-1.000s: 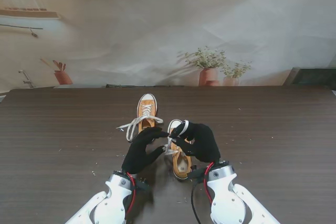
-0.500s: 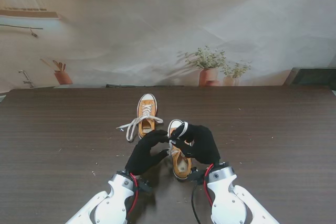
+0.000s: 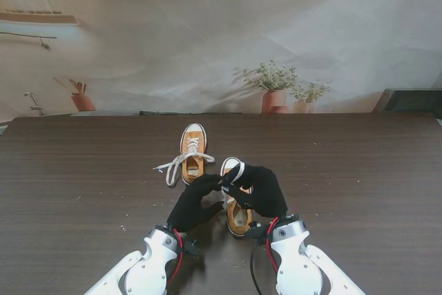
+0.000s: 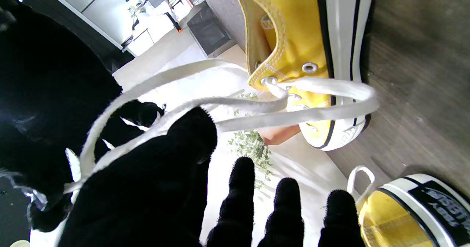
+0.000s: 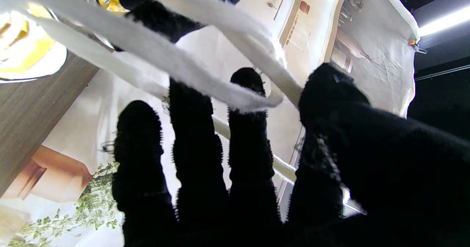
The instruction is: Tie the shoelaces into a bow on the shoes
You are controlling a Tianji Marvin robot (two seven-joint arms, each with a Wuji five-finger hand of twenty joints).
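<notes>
Two yellow sneakers with white soles stand on the dark table. The near sneaker (image 3: 237, 216) lies under both black-gloved hands, partly hidden. My left hand (image 3: 193, 204) reaches in from the left, and its fingertips meet my right hand (image 3: 259, 188) over the shoe's eyelets. In the left wrist view, white laces (image 4: 257, 105) run from the sneaker's eyelets (image 4: 293, 37) across my thumb and hang in slack loops. In the right wrist view, lace strands (image 5: 154, 60) cross my fingers (image 5: 194, 137) and are pinched at the thumb. The far sneaker (image 3: 193, 147) has loose laces (image 3: 175, 164) trailing to its left.
The dark wooden table (image 3: 359, 170) stretches wide on both sides. A printed backdrop with potted plants (image 3: 276, 88) hangs behind its far edge. Small crumbs dot the tabletop near the arms.
My left hand has shifted right and nearer to me, its fingertips closing in on the right hand. The right hand has edged slightly left. Neither shoe has moved.
</notes>
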